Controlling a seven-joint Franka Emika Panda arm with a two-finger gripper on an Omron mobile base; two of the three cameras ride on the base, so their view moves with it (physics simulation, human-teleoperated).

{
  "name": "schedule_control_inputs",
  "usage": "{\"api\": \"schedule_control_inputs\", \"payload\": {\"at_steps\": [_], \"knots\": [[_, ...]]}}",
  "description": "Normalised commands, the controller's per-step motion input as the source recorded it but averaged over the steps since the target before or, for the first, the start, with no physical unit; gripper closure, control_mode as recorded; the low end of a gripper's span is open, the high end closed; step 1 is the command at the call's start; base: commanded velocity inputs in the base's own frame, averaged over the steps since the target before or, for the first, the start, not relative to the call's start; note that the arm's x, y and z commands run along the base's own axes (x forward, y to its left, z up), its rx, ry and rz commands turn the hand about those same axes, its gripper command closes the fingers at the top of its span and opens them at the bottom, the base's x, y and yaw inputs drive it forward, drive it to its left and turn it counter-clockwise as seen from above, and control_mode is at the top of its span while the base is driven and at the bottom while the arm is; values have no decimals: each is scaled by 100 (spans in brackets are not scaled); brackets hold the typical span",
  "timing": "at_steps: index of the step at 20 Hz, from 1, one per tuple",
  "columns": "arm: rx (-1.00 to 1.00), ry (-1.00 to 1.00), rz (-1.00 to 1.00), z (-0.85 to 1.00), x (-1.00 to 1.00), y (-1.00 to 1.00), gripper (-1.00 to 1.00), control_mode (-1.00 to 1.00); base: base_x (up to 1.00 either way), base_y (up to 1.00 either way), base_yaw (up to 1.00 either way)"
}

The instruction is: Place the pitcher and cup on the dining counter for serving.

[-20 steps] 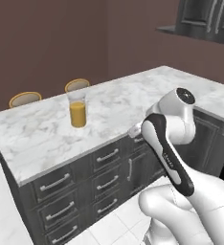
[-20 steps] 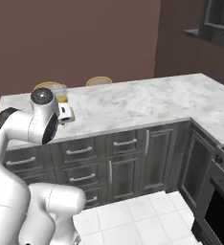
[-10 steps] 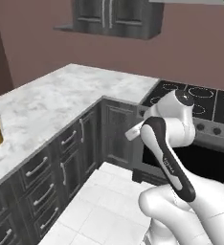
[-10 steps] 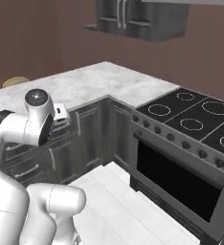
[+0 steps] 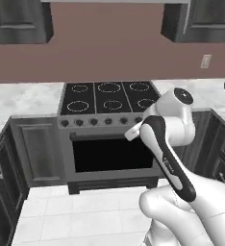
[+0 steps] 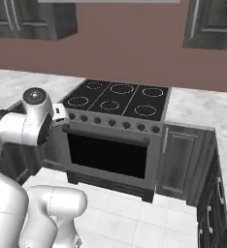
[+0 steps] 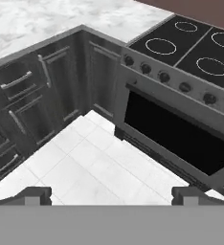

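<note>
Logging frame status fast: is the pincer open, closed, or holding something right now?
Pincer: open and empty, fingertips set wide apart above the white tiled floor, facing the oven.

The dining counter (image 7: 32, 21) shows in the hand view as a white, grey-veined marble surface running across the upper left, level and bare where visible. Its edge meets a corner beside the stove (image 7: 181, 52). Below the top sit dark grey drawers (image 7: 16, 83) with pale bar handles, all shut, standing on white floor tiles
</note>
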Motion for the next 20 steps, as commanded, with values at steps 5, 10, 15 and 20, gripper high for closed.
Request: {"api": "schedule_control_inputs", "payload": {"at_steps": [5,10,15,20], "knots": [[0,0,0,0,0,0,-100,100,-3,0,-90],[0,0,0,0,0,0,-100,100,0,-3,-91],[0,0,0,0,0,0,-100,100,0,-5,-91],[0,0,0,0,0,0,-100,100,0,0,-96]]}}
